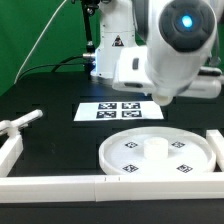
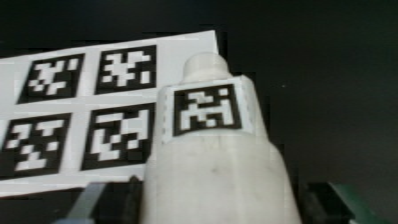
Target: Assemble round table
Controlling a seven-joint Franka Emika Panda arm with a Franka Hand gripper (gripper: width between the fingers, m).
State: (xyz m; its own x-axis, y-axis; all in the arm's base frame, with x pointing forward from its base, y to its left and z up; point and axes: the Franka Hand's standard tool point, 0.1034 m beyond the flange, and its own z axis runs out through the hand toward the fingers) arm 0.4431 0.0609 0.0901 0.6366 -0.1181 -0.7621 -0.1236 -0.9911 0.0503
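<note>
Over the marker board: the leg fills the wrist view, with the board's printed sheet behind it.
Leg axis: the long axis runs away from the wrist camera. The wide end sits between the fingers and the narrower rounded end points farthest off, towards the board.
Leg tag: one black-and-white square code faces the camera, set square to the leg's length. It shows a pattern only, no letters.
Marker board writing: four square codes in two rows are visible in the wrist view, none with readable words. In the exterior view the board lies flat on the black tabletop.
Gripper: the dark fingers stand close on either side of the leg's wide end and seem clamped on it. In the exterior view the arm hides the gripper's fingers and all but the leg's rounded end.
Arm sticker: dark with a pale triangle, too small to read.
Disc: it lies flat, nearer the camera than the board and towards the exterior view's right, with a raised hub at its centre and several square tags around it.
Border bars: long white strips along the near edge and both sides.
Small white piece: it lies at the exterior view's left, and which part it is cannot be told.
</note>
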